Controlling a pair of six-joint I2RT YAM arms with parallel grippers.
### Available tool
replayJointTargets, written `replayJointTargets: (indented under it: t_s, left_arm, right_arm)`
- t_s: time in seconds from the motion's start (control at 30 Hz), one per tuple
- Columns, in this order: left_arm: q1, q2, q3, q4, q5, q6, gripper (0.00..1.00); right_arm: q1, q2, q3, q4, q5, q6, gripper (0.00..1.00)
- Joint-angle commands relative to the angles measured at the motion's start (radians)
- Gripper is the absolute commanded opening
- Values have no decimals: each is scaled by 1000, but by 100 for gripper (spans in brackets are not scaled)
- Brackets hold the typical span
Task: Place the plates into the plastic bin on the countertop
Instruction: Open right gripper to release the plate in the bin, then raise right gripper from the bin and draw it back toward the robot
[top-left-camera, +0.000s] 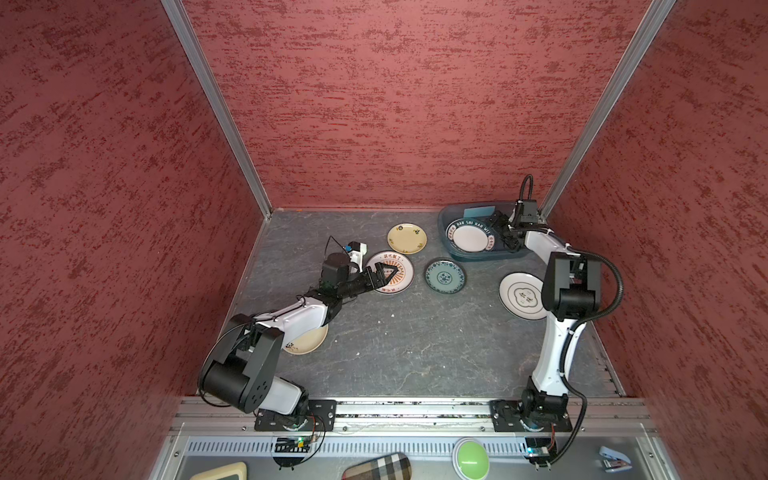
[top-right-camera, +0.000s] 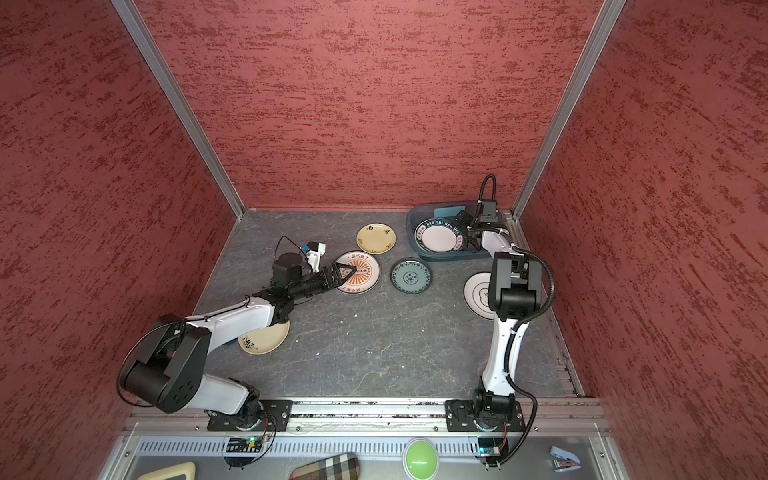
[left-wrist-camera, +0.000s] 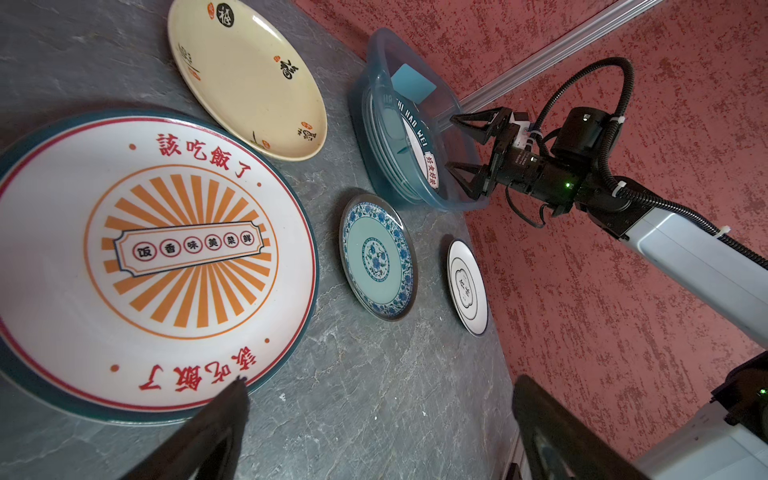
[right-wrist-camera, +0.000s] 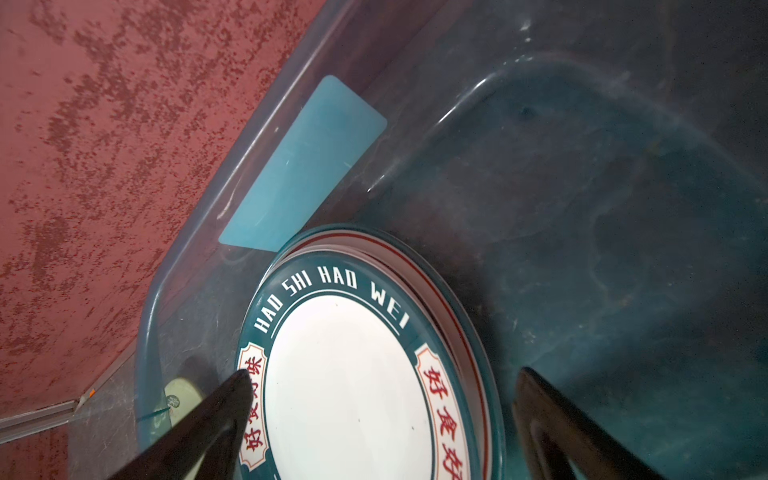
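left gripper (top-left-camera: 387, 277), jaws wide, hovers at the sunburst plate (top-left-camera: 392, 259), its rim just ahead. right gripper (left-wrist-camera: 451, 143) gapes empty over the plastic bin (top-left-camera: 473, 256).

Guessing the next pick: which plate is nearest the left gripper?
The orange sunburst plate: the open left gripper hangs over it, the rest lie apart.

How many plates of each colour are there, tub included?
Cream-yellow round plates: 2
White plate with orange sunburst: 1
Small teal patterned plate: 1
White plate with black quatrefoil: 1
White plate with teal lettered rim, topping the stack in the translucent blue-grey plastic bin: 1
Total: 6 showing; plates hidden beneath that stack cannot be counted.
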Motion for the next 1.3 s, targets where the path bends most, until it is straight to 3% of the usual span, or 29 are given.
replayJointTargets:
  t_s: [0.0,0.43,1.03,1.27]
  left_arm:
    - [7,10,5,12,12,-3,99]
    - [21,-27,1,-28,-16,1,99]
    - [53,-48,6,-103,-90,15,99]
    - [66,-48,56,-226,-153,44,99]
  right_arm:
    - [-1,-28,19,-36,-11,-5,99]
    - [-2,-257,-36,-69,75,-59,99]
    - [-20,-820,-525,48,17,15,99]
    - [-115,-972,-727,135,-198,58,99]
